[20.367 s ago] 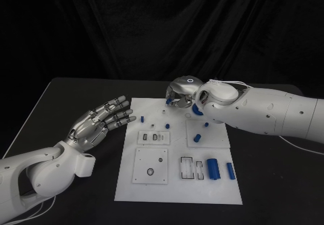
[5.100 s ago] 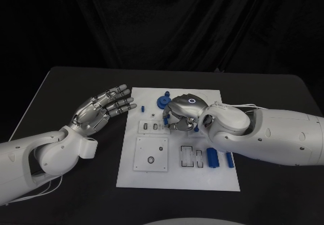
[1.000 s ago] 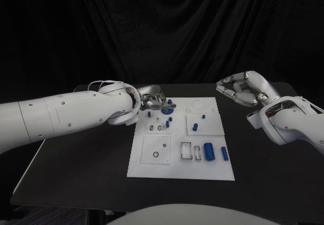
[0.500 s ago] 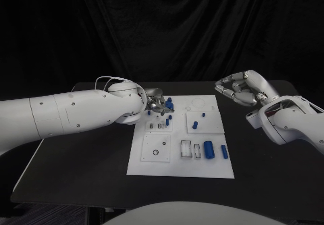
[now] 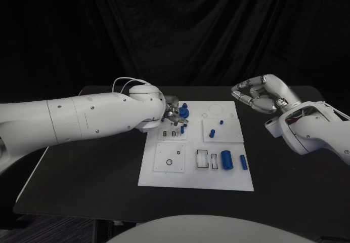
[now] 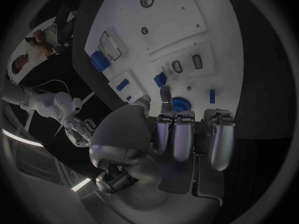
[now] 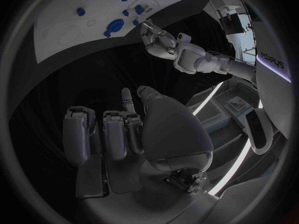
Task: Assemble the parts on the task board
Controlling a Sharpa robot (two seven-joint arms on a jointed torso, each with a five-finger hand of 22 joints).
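The silver left hand reaches over the far left part of the white rectangular task board, its fingertips at a small blue part in front of the round blue gear-shaped one; whether they actually grip it cannot be told. The silver right hand hangs above the black table past the board's far right corner, fingers curled in on nothing, while two blue cylinder parts lie near the board's front right
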